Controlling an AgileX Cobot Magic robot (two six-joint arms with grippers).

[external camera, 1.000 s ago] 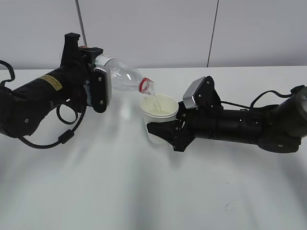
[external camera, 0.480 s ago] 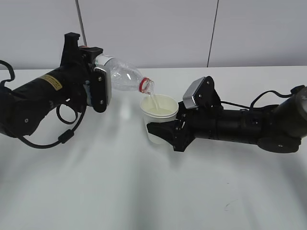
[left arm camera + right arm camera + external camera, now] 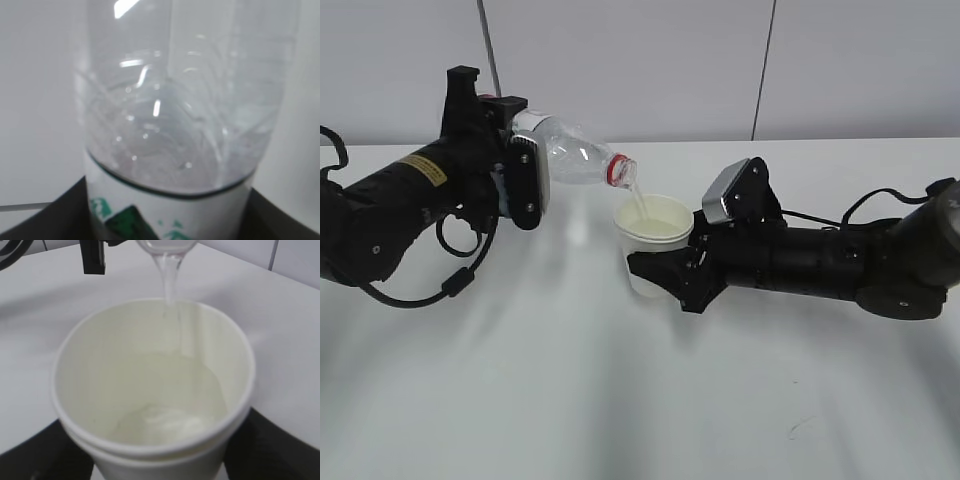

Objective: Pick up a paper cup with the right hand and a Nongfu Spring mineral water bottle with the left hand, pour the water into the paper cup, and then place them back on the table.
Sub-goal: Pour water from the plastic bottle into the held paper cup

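My left gripper (image 3: pixel 525 180), on the arm with the yellow label, is shut on the clear water bottle (image 3: pixel 575 160), which lies tipped with its red-ringed neck pointing right and down. A thin stream of water (image 3: pixel 638 205) falls from its mouth into the white paper cup (image 3: pixel 648 245). My right gripper (image 3: pixel 665 275) is shut on the cup and holds it upright above the white table (image 3: pixel 620 400). In the left wrist view the bottle (image 3: pixel 185 110) fills the frame between the dark fingers. In the right wrist view the cup (image 3: pixel 150 390) holds water, with the stream (image 3: pixel 170 280) entering at its far rim.
A small dark scuff mark (image 3: pixel 800 428) lies on the table at the front right. A grey wall with dark vertical seams (image 3: pixel 765 60) stands behind the table. Black cables (image 3: pixel 460 280) loop under the left arm.
The left gripper has barely moved and keeps the bottle's neck tipped down. The stream keeps flowing and the water in the cup has risen. The right arm has not moved.
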